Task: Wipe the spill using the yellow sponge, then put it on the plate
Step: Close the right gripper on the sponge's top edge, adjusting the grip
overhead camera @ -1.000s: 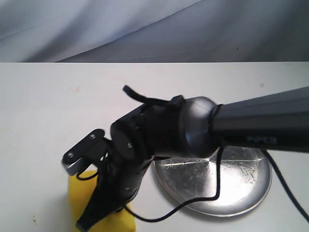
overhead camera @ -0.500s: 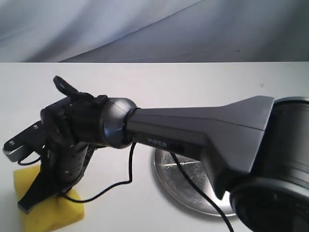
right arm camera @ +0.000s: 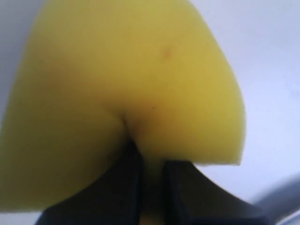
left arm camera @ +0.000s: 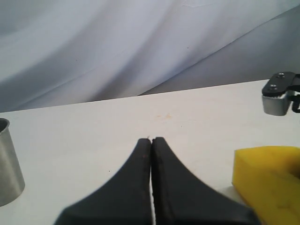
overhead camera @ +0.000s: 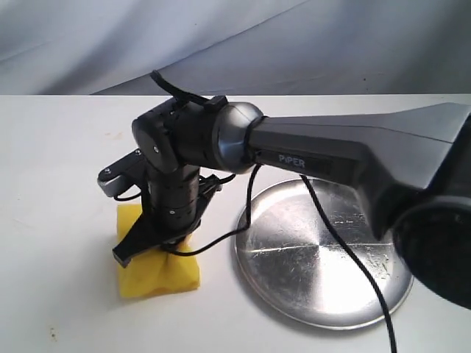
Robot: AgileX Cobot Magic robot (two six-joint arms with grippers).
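The yellow sponge lies pressed on the white table, left of the silver plate. My right gripper reaches across from the right and points down, shut on the sponge. Up close, the foam bulges around the right gripper, pinched deep between its black fingers. The left gripper hovers well above the table, shut and holding nothing, with the sponge off to one side. It does not show in the exterior view. No spill is visible; the spot under the sponge and arm is hidden.
A shiny metal cylinder stands on the table near the left gripper. The right arm and its black cable hang over the plate. A grey cloth backdrop closes off the far table edge.
The right gripper swept the sponge left along the front of the table, then back right and a little farther from the front edge. The sponge stays pinched throughout.
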